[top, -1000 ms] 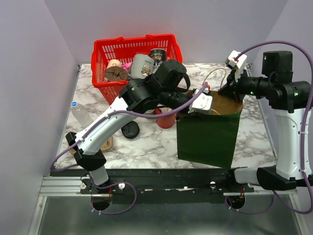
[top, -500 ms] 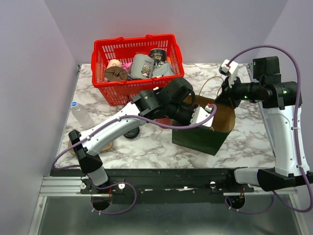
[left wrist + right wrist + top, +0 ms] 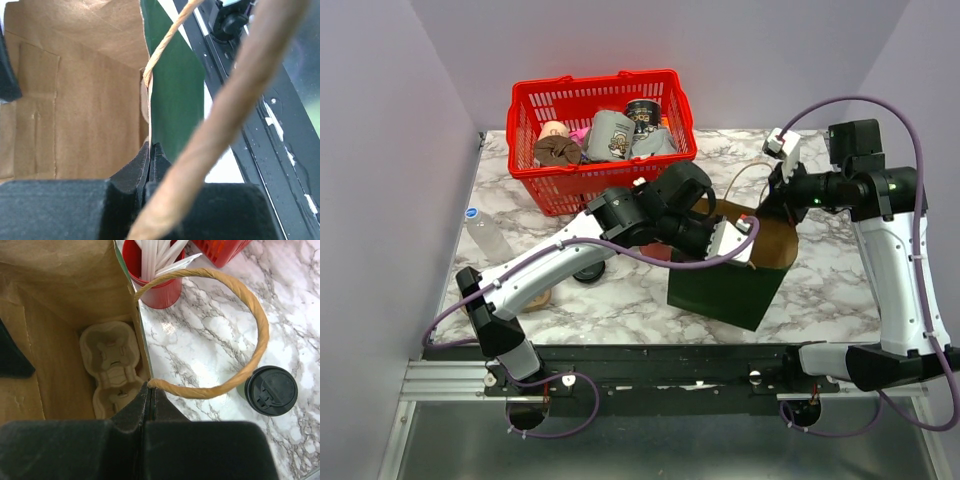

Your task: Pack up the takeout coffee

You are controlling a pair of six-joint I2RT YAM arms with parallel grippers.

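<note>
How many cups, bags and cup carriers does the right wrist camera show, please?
Cups: 2, the lidded takeout coffee and the red cup
Paper bag: 1
Cup carrier: 1
Total: 4

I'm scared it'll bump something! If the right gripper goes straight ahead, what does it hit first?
The right gripper, shut on the paper bag, would slide down that wall and probably meet the pulp cup carrier at the bottom; depth is unclear.
</note>
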